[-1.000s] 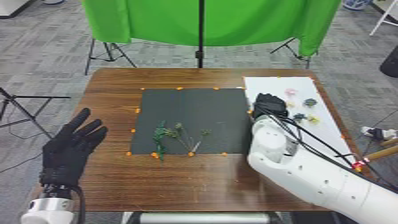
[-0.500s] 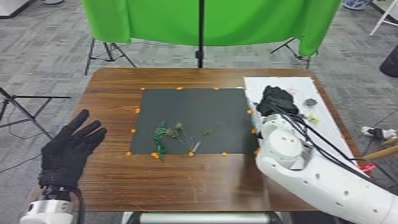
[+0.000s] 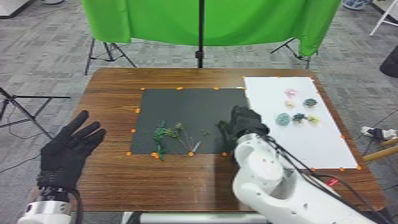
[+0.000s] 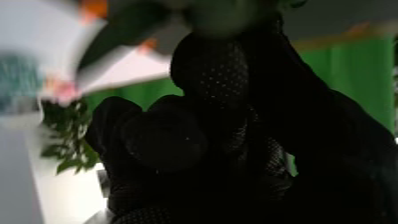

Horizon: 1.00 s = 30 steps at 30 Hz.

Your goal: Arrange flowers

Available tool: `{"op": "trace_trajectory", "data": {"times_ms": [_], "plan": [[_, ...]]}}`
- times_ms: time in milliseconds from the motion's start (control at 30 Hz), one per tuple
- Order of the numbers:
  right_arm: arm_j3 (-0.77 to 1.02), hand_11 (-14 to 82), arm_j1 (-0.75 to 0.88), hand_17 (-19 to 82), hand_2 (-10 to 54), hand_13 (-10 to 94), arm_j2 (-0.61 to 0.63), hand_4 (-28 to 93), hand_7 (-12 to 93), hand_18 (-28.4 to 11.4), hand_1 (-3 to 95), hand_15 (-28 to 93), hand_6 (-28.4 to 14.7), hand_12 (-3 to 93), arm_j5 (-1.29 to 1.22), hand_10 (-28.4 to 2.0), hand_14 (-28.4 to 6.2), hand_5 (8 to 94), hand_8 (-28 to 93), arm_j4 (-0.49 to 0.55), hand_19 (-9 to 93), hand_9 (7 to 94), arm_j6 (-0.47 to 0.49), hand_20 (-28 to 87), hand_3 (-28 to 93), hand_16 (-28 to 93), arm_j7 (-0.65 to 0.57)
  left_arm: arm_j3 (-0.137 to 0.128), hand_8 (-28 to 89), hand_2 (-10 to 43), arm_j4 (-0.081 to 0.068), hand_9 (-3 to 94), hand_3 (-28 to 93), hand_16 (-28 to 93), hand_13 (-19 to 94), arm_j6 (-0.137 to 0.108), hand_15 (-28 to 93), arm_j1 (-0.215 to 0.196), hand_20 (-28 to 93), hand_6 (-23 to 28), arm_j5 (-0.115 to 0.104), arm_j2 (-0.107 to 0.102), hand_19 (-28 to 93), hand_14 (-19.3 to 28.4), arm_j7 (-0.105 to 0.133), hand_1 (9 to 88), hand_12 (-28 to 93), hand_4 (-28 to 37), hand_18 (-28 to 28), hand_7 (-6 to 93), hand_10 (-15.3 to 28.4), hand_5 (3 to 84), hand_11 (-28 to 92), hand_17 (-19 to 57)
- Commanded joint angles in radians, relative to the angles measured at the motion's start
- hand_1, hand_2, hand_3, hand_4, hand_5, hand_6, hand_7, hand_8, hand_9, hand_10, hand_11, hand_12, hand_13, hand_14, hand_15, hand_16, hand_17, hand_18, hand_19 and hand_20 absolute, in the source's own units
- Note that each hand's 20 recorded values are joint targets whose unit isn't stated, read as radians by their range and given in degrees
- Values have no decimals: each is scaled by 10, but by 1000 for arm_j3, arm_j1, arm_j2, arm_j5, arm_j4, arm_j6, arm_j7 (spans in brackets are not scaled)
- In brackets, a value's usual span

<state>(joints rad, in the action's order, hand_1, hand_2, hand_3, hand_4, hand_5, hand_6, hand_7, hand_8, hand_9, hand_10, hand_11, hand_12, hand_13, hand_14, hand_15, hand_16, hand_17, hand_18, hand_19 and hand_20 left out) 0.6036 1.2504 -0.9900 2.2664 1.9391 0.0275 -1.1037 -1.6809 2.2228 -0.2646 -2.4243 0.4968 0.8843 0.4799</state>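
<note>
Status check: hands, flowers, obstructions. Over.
Left robot hand open, left of dark mat. Right robot hand over mat's right edge, pinching green leaves. Flower heads on white sheet. Path to loose stems looks unobstructed.

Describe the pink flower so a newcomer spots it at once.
On the brown table, find the white sheet right of the dark mat. The pink flower lies on its far half, the farthest flower from the robot there, pinker than the paler one just nearer.

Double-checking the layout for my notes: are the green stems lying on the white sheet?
No, the green stems lie on the dark mat, left of the white sheet.
</note>
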Motion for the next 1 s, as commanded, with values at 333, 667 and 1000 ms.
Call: {"op": "trace_trajectory", "data": {"times_ms": [333, 667, 1000], "plan": [[-38, 451, 19, 494, -95, 810, -18, -282, 175, -236, 482, 741, -19, 201, 21, -113, -98, 910, 78, -19, 932, 897, 51, 574, 624, 209, -29, -3, -97, 56, 4, 350, 799, -87, 235, 1, 505, -3, 100, 82, 14, 25, 546, 284, -33, 218, 106, -283, 263, 113, 205, 370, 233, -102], [-48, 455, -17, 490, -95, 802, -7, -283, 180, -235, 481, 742, -19, 200, 22, -113, -98, 900, 74, -69, 932, 886, 16, 570, 619, 208, -53, -9, -97, 57, 1, 350, 798, -87, 235, 24, 505, 13, 100, 82, 44, 66, 546, 284, -76, 218, 107, -283, 263, 113, 205, 370, 235, -102], [-42, 457, -13, 490, -95, 806, -3, -283, 180, -234, 470, 741, -17, 199, 32, -113, -96, 905, 69, -68, 932, 889, 8, 568, 633, 205, -51, -5, -97, 57, 1, 350, 798, -88, 234, 21, 505, 13, 100, 83, 40, 60, 546, 284, -69, 218, 106, -283, 263, 112, 205, 371, 236, -103]]}}
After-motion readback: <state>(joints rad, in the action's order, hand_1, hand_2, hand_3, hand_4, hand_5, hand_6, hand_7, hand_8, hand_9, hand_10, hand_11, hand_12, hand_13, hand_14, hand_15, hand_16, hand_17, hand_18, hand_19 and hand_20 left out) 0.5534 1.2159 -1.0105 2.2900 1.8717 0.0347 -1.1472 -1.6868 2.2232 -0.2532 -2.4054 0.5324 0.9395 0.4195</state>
